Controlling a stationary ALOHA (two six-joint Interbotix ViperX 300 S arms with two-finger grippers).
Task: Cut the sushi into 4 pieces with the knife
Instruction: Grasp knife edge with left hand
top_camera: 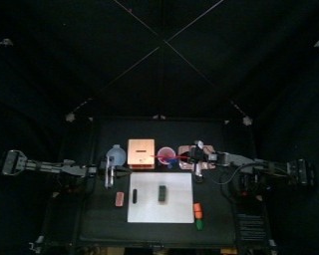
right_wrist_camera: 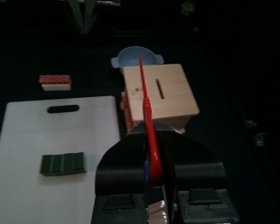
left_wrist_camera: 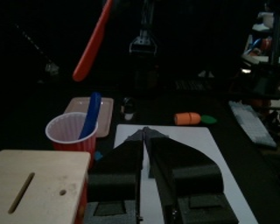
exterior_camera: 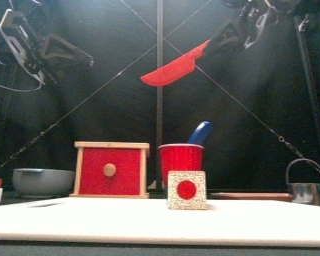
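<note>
**Red knife held in the air, sushi roll whole on the board**

The right tool [right_wrist_camera: 152, 144] is clamped on the handle of the red knife [exterior_camera: 176, 66], its jaws closed down to the handle's thickness. The blade hangs tilted, high above the red cup [exterior_camera: 180, 162], in which the blue knife [exterior_camera: 200, 133] stands. The left tool [left_wrist_camera: 147, 140] has its jaws pressed together with nothing between them. It hangs over the left part of the counter [top_camera: 103, 224], near the wooden box [top_camera: 143, 156].

The sushi roll [top_camera: 163, 191] lies around the middle of the white cutting board [top_camera: 183, 202], its dark green blocks together as one piece. The red knife is well apart from it, toward the back of the counter.

The box stands just left of the cup, behind the board, with its red drawer front facing forward. A blue-grey bowl [exterior_camera: 43, 181] sits further back on the left. A small red-and-white toy piece [right_wrist_camera: 56, 81] lies just off the board's left end. An orange toy [top_camera: 198, 209] lies beside the board's right edge, and a small metal pot [exterior_camera: 304, 186] stands at the far right.
</note>
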